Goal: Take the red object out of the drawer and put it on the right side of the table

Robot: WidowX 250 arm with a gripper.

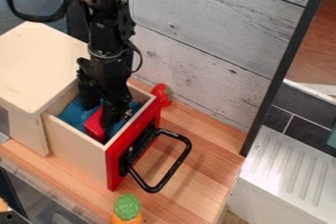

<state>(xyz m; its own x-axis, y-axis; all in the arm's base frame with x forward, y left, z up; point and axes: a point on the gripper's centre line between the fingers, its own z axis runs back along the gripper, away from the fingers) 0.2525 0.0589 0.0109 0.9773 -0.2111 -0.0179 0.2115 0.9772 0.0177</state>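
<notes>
Far L: pale wood cabinet (42,63), its drawer (75,152) pulled out. Inside, blue cloth (70,113) w/ the red obj (95,128) on it, prob. tilted. Gripper (103,113) is down in there, right at the red obj; can't tell if it's spread or pinching. Then green-topped orange toy (127,208) nr front edge, red toy (161,95) behind drawer, blk handle (182,160) on red drawer front, ribbed white board (289,169) far R.

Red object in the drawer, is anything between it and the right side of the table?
Yes. The drawer's red front panel stands between the red object and the table's right side, and the black handle juts out beyond it. It probably needs lifting over both.
</notes>
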